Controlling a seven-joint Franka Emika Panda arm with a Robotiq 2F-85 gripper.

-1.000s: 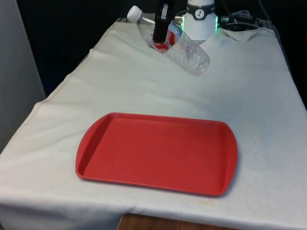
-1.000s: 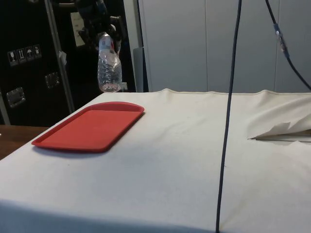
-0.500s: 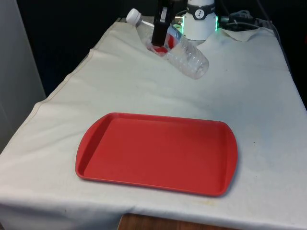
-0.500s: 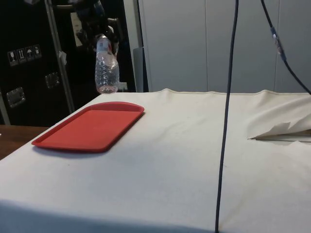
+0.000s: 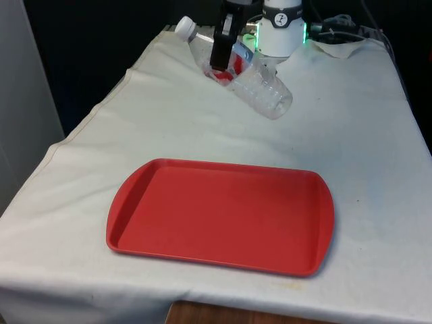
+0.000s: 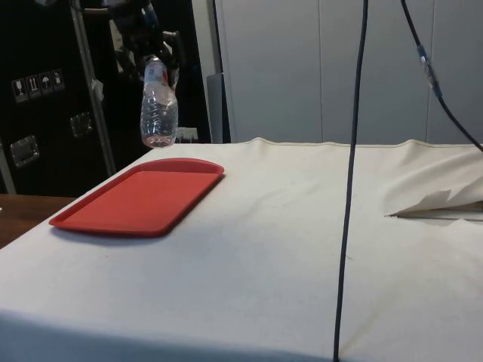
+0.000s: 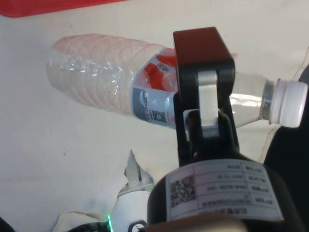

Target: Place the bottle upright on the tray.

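One bottle [image 5: 246, 74] tilted, seemingly clamped in gripper [image 5: 223, 47], above cloth.

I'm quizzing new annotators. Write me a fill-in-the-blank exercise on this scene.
1. The gripper holds a clear plastic ____ in the air.
2. The bottle's cap is ____ in colour.
3. The red ____ on the white cloth has nothing on it.

Missing words: bottle; white; tray

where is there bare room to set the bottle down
The whole red tray is bare. Open cloth lies between the tray and the robot's end, and along both tray sides. Crowding is only at the far end, where the end effector holds the bottle aloft.
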